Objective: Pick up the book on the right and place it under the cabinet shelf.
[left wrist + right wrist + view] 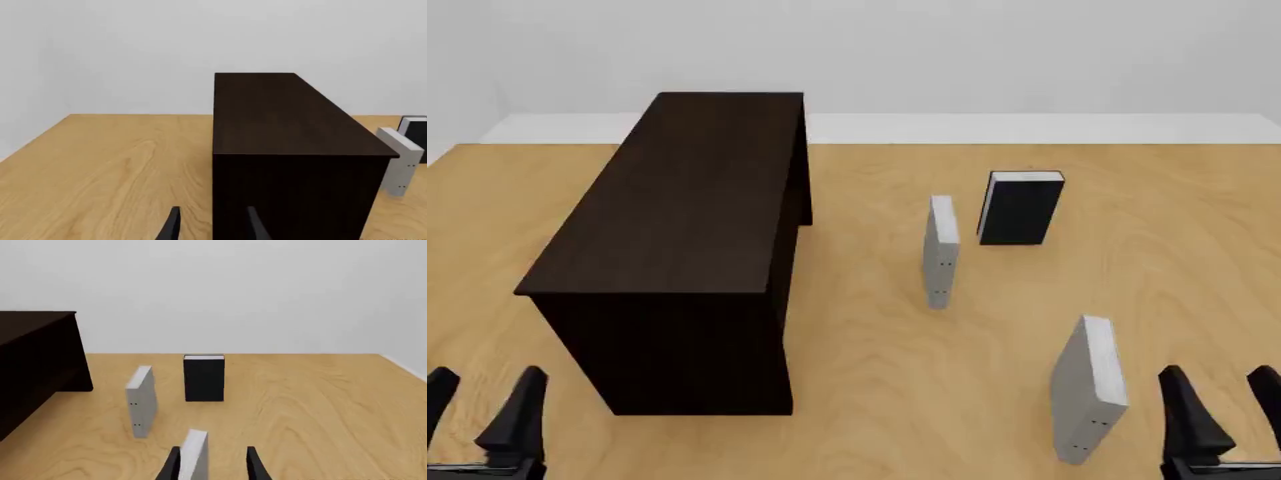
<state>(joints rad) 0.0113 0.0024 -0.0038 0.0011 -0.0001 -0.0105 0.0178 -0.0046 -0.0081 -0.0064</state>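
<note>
Nearest, both grippers sat low at the table's front edge, fingers apart, gripping nothing: left gripper at the left, right gripper at the right. The book stood upright just left of the right gripper, not touching it; in the right wrist view it showed between the spread fingers. Further back, a second grey book stood upright mid-table, then a black book beyond it. The cabinet shelf ran along the left side, well apart from the book.
</note>
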